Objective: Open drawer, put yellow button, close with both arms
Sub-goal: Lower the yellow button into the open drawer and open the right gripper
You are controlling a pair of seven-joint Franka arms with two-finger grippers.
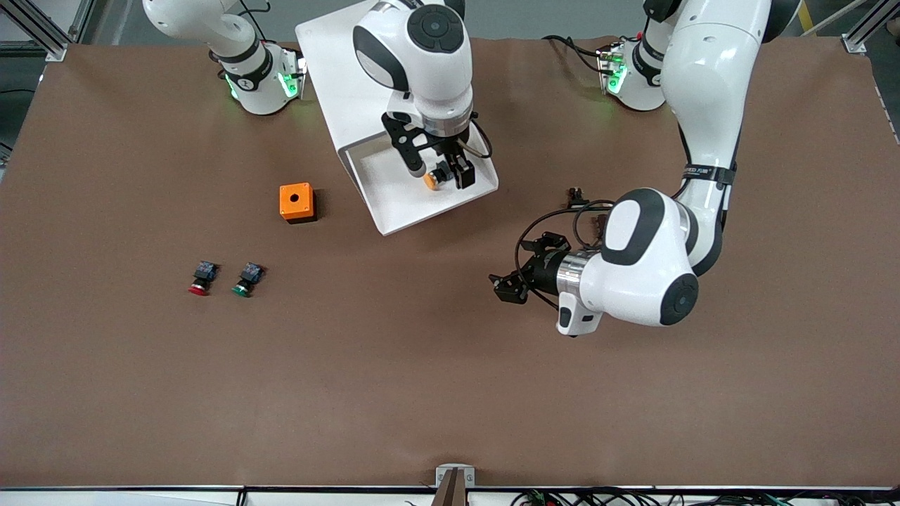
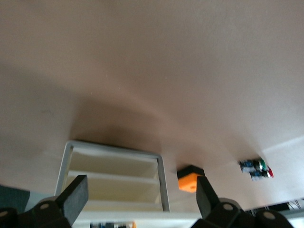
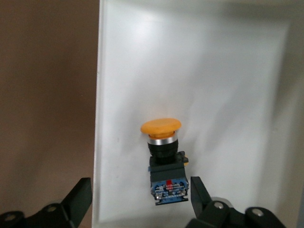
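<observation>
The drawer [image 1: 399, 202] stands pulled out of the white cabinet [image 1: 337, 77], its white tray [image 3: 228, 71] showing. The yellow button [image 1: 431, 180] lies on its side in the tray, orange-yellow cap [image 3: 160, 127] on a black-and-blue body. My right gripper [image 1: 441, 174] hangs just over the tray, open, its fingers either side of the button [image 3: 164, 156] without touching it. My left gripper [image 1: 503, 287] waits open and empty above the bare table toward the left arm's end. In the left wrist view the left gripper [image 2: 141, 187] faces the cabinet's front [image 2: 114, 180].
An orange box [image 1: 296, 202] with a round hole sits beside the drawer, toward the right arm's end. A red-capped button [image 1: 200, 277] and a green-capped button [image 1: 246, 279] lie nearer the front camera than the box. The brown table [image 1: 422, 365] stretches wide below.
</observation>
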